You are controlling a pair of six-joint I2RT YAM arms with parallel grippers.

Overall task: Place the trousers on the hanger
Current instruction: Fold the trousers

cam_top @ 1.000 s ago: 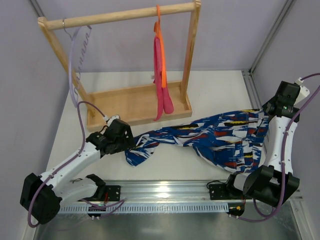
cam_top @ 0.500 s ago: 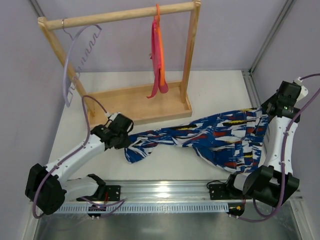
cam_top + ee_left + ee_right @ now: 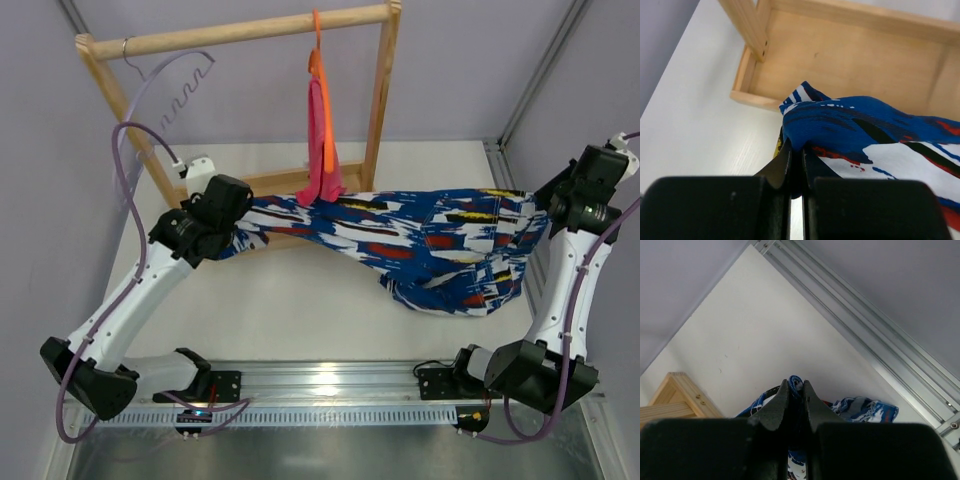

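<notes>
Between the two arms, above the white table [image 3: 300,310], the trousers [image 3: 420,240] are being held stretched out in a long band. One end is being pinched by the left gripper [image 3: 228,236], whose fingers are being pressed together on a bunched blue fold; in the left wrist view that fold is being squeezed at the very tips of the left gripper [image 3: 795,155]. The opposite end is being clamped by the right gripper [image 3: 548,215], its fingers likewise closed on a small tuft of cloth, as is being shown at the right gripper [image 3: 796,387] in its own view. A slack portion is being left hanging below the band near the right arm.

Behind the trousers, the tray base [image 3: 275,185] of a wooden rack is being crossed by the fabric. From the rack's rail [image 3: 250,30], the hanger [image 3: 185,57] is being carried at the left end, tilted, well apart from the trousers. An orange hanger [image 3: 316,55] with a pink cloth [image 3: 322,140] is being carried further right, the cloth's lower tip meeting the trousers' upper edge.

The fabric is soft, woven and creased; the hanger is thin, translucent and ridged.
</notes>
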